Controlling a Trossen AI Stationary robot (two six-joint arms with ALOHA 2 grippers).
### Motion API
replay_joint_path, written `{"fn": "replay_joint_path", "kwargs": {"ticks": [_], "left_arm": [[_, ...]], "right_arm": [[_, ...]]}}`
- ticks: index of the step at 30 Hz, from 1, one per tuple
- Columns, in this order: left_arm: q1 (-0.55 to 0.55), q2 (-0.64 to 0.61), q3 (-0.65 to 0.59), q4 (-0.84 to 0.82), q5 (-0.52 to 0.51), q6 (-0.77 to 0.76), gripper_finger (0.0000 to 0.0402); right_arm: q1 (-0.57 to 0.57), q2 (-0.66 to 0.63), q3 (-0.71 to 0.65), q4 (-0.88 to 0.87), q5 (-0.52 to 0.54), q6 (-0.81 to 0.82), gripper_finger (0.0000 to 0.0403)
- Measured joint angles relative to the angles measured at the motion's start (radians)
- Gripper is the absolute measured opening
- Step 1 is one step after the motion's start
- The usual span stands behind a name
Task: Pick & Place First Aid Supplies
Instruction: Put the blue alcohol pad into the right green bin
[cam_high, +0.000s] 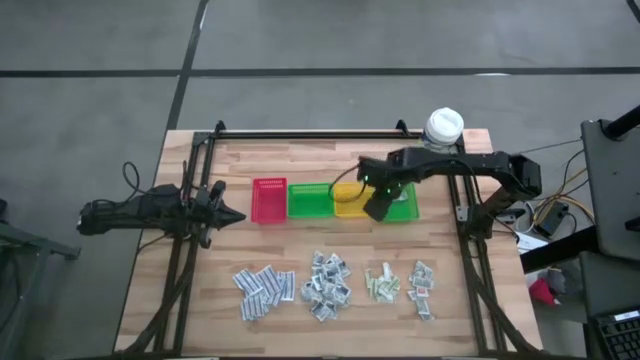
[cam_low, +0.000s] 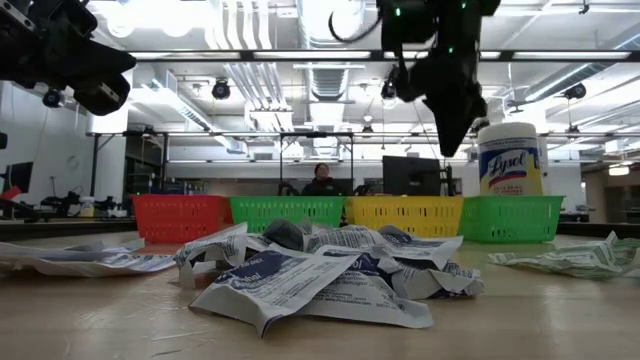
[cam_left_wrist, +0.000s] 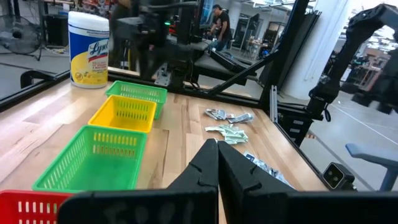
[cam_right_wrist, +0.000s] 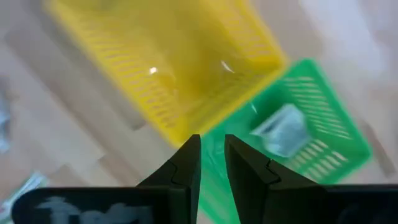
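Right gripper (cam_high: 377, 207) over yellow bin (cam_high: 349, 199) and right green bin (cam_high: 404, 204), above table; I see fingers (cam_right_wrist: 186, 163) slightly parted, nothing between them. One grey sachet (cam_right_wrist: 283, 129) lies in right green bin. Other sachets sit in four piles near table's front edge: white-blue (cam_high: 263, 288), grey (cam_high: 328, 284), pale green (cam_high: 382, 283), grey-white. Left gripper (cam_high: 228, 215) parked left of red bin (cam_high: 269, 200), fingers (cam_left_wrist: 205, 168) closed, empty.

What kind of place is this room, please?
Probably a robotics lab or workshop: a wooden table inside a dark metal frame, ceiling ducts, and a person at monitors behind.
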Motion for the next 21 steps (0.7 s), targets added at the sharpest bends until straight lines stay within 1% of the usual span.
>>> {"fn": "replay_joint_path", "kwargs": {"ticks": [4, 12, 16, 21], "left_arm": [[0.000, 0.000, 0.000, 0.000, 0.000, 0.000, 0.0000], [0.000, 0.000, 0.000, 0.000, 0.000, 0.000, 0.0000], [0.000, 0.000, 0.000, 0.000, 0.000, 0.000, 0.0000], [0.000, 0.000, 0.000, 0.000, 0.000, 0.000, 0.0000]], "right_arm": [[0.103, 0.000, 0.005, 0.015, -0.002, -0.006, 0.0074], [0.286, 0.004, -0.006, 0.125, -0.003, -0.006, 0.0083], [0.350, 0.007, -0.007, 0.202, -0.003, -0.006, 0.0083], [0.395, 0.014, -0.009, 0.289, -0.003, -0.008, 0.0083]]}}
